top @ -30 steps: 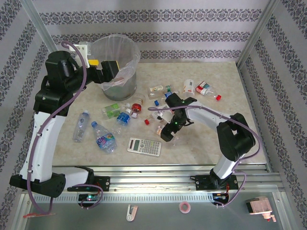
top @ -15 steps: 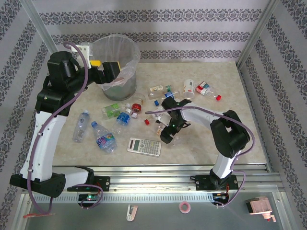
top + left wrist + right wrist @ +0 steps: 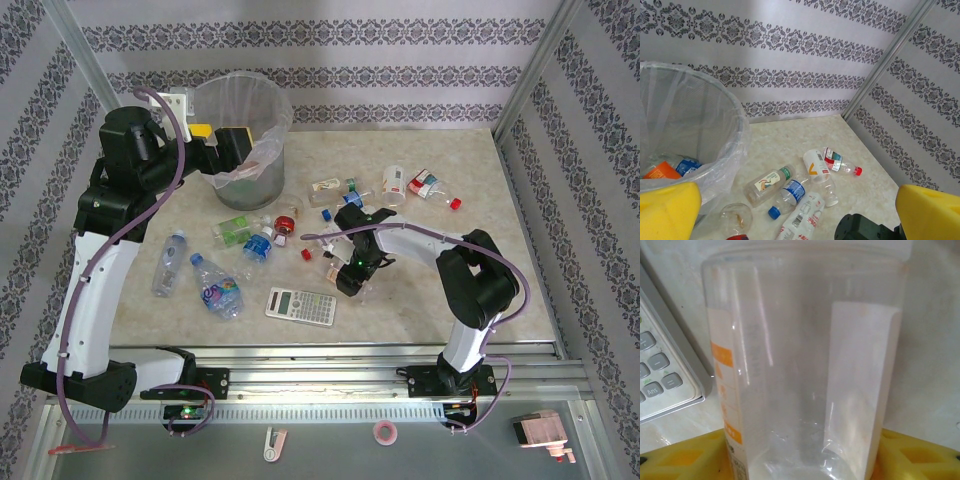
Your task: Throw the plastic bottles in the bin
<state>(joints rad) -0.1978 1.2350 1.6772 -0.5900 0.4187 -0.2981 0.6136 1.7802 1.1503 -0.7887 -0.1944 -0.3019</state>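
Note:
My right gripper (image 3: 350, 275) is down on the table, shut on a clear plastic bottle (image 3: 805, 365) with a white and orange label; its yellow fingers (image 3: 675, 457) press both sides. My left gripper (image 3: 232, 150) hangs open at the rim of the grey bin (image 3: 240, 135), nothing between its yellow pads (image 3: 665, 210). The bag-lined bin (image 3: 735, 130) holds a blue-labelled bottle (image 3: 687, 165). Loose bottles lie on the table: two on the left (image 3: 175, 262) (image 3: 217, 285), a green one (image 3: 235, 228), and a cluster at the back (image 3: 816, 165) (image 3: 840, 161) (image 3: 767, 185).
A flat grey calculator (image 3: 301, 305) lies just left of the right gripper, its keys beside the held bottle (image 3: 665, 375). Patterned walls and metal posts close in the table on three sides. Bare tabletop lies at the right (image 3: 510, 230).
The right gripper moved down onto the bottle beside the calculator, then held still. The left arm stays at the bin rim.

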